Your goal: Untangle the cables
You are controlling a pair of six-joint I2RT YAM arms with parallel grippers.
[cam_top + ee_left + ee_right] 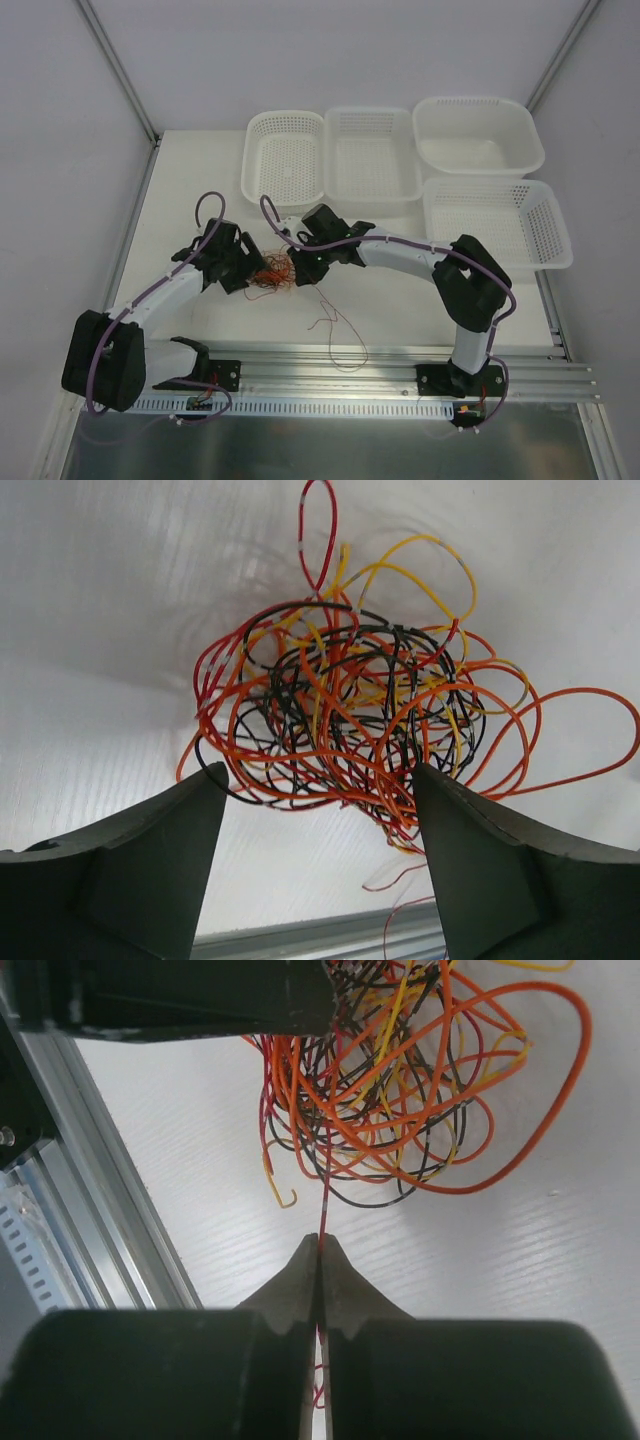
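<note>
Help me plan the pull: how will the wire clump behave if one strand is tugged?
The cables are hair-thin loops, so probably floppy and very light; the whole clump would likely drag along. The red strand pinched in the right gripper looks smooth and may slip. The open left gripper faces the clump and could probably anchor it.

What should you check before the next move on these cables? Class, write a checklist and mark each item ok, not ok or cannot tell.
1. Right claw shut on one red strand: ok.
2. Strand free of the clump: not ok, it runs into the tangle.
3. Left claw bracing the clump: not ok, it is open, with its jaws apart at the clump's near side.
4. Baskets away from both claws: ok, they stand at the far side.
5. How the strand threads inside the clump: cannot tell.
</note>
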